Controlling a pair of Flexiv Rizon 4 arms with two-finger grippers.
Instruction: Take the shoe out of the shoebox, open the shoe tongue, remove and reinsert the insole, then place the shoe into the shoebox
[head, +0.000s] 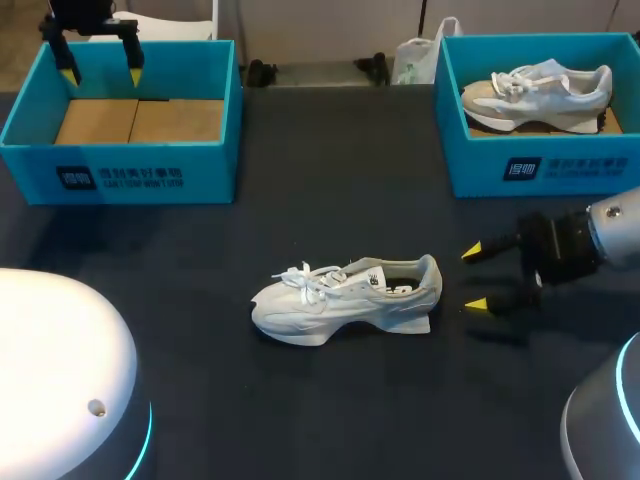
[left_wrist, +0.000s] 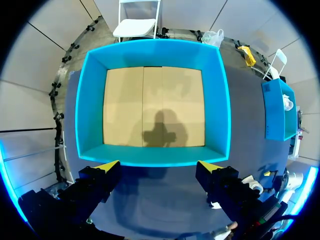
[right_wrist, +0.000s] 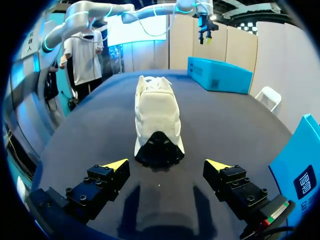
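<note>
The right pincer (head: 473, 278) hangs low over the table (head: 330, 400) with its 2 yellow-tipped fingers spread wide apart; nothing is between them and they touch nothing. In the right wrist view this pincer (right_wrist: 166, 166) points straight at the heel of the shoe (right_wrist: 156, 112), which lies just ahead of the fingertips and clear of both.

The shoe (head: 345, 300), pale grey-white with white laces, stands on its sole near the middle of the table, outside both boxes. Its toe points toward my left side and its heel toward the right pincer.

The left pincer (head: 101, 72) hovers well apart from the shoe, above the near part of the left shoebox (head: 120, 175). Its fingers are likewise spread wide and hold nothing. In the left wrist view this pincer (left_wrist: 157, 167) looks down into the left shoebox (left_wrist: 82, 100), a teal box whose brown cardboard floor carries the pincer's shadow.

The right shoebox (head: 540, 165), also teal, sits at the far right of the table, beyond the right pincer. Inside it lies a second shoe (head: 535, 90) of the same pale colour, toe toward the box's left wall. The 2 boxes stand well apart, with the shoe on the table between and nearer than them
</note>
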